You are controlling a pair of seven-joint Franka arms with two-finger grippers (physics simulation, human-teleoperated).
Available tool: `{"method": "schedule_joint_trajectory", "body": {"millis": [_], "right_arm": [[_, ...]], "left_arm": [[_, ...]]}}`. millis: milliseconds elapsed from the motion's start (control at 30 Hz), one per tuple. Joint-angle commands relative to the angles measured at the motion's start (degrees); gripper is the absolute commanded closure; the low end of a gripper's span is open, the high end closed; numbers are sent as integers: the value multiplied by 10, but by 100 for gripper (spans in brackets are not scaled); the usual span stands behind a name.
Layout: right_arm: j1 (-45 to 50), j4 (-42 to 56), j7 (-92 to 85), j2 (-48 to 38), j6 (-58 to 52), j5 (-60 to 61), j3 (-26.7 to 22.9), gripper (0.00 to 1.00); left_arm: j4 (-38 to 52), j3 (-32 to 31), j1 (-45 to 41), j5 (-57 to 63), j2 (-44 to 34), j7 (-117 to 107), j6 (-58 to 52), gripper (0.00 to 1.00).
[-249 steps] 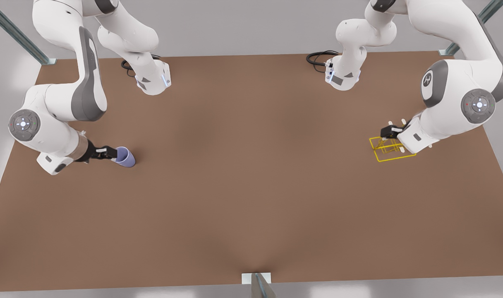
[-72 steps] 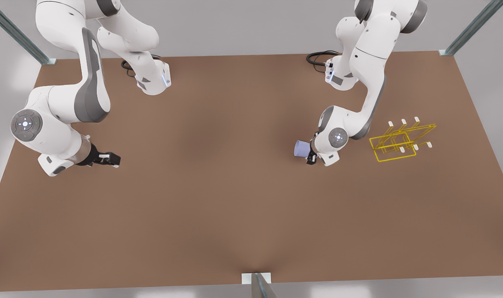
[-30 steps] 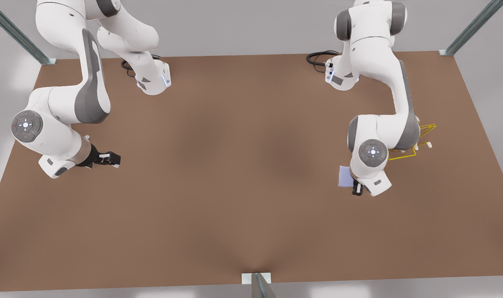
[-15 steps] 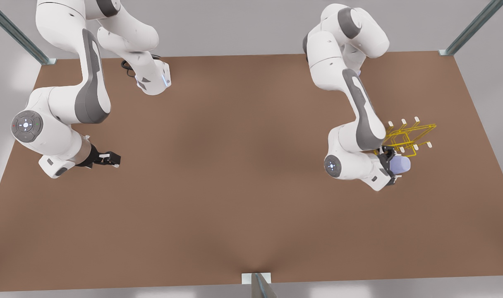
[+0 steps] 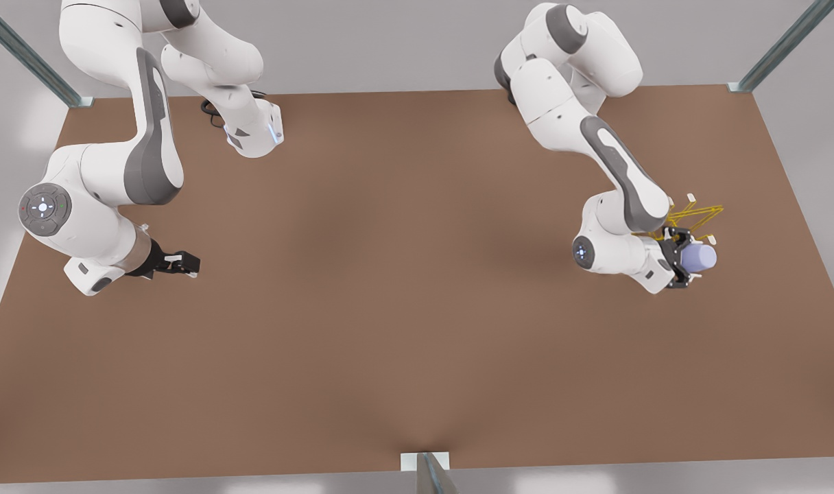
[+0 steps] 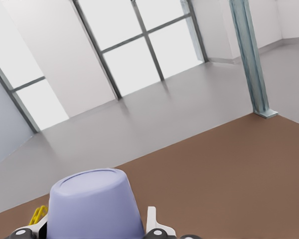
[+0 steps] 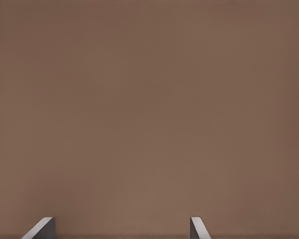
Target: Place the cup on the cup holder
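Tabletop (image 5: 403, 309), brown. Cup holder (image 5: 698, 214), yellow wire rack with white-tipped prongs, sits at about 3 o'clock on the tabletop in the front view, partly hidden behind the arm.

Left hand (image 5: 681, 258) is at the rack's 6 o'clock edge, clamped on the cup (image 5: 699, 257). The cup lies roughly sideways with its closed base pointing toward 3 o'clock; the left wrist view shows that base facing partly toward the camera, cup (image 6: 93, 205), with a bit of yellow wire beside it.

Right hand (image 5: 182, 263) waits at 9 o'clock on the tabletop, fingers (image 7: 40, 230) spread wide, holding nothing.

Step in hand, as judged: hang the cup on a prong. To do it well, line the open mouth up with one white tip, slide on slowly along the prong's angle, let go only once seated. Risk: knocking the light wire rack.
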Motion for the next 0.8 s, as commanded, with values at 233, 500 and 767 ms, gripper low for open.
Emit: {"method": "schedule_joint_trajectory", "body": {"millis": [233,500,767], "right_arm": [[0,12,2,6,4,-6,0,0],[0,12,2,6,3,-6,0,0],[0,11,2,6,3,-6,0,0]], "left_arm": [[-91,47,-21,57,9,-70,168,37],[-108,52,-15,56,13,-90,182,37],[-139,54,-16,60,16,-95,182,37]]}}
